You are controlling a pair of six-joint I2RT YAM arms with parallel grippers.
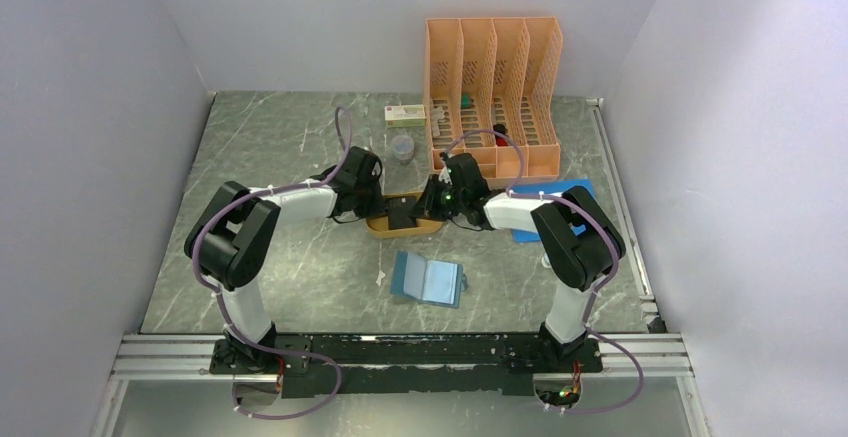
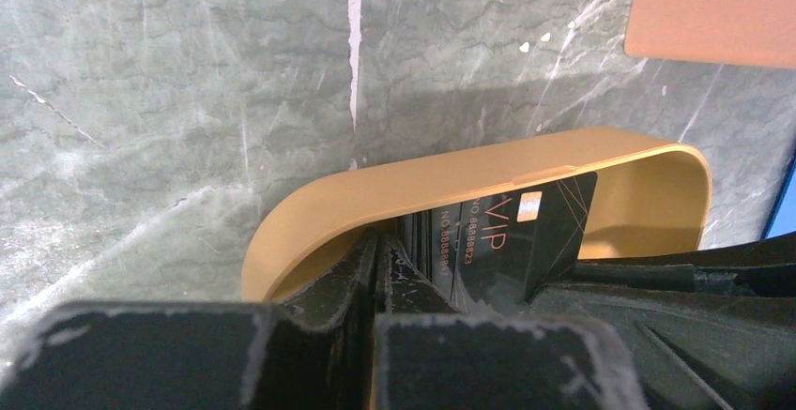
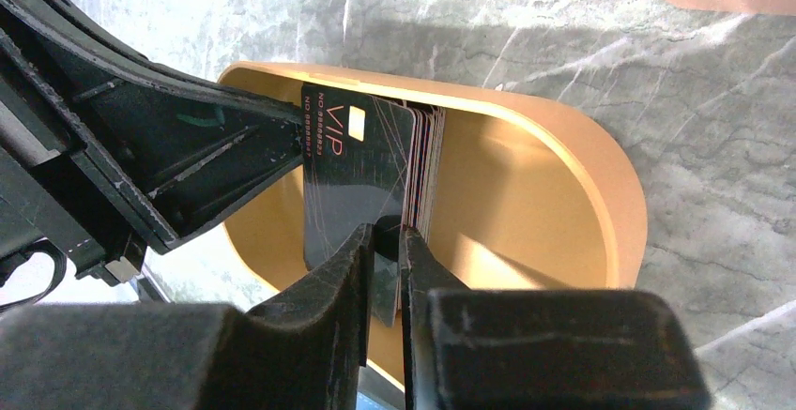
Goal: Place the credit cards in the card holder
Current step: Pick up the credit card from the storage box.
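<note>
Right wrist: R gripper pinches black card marked "VIP NO 8888823", in orange tray; L gripper pressed together.

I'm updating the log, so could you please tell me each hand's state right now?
Left hand: closed; whether it grips anything cannot be told.
Right hand: closed on the front credit card.

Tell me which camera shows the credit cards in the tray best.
Right wrist: the credit cards stand as a stack in the orange tray, front face and edges clear. Left wrist shows only the front card's upper part; top external, just a dark patch.
</note>
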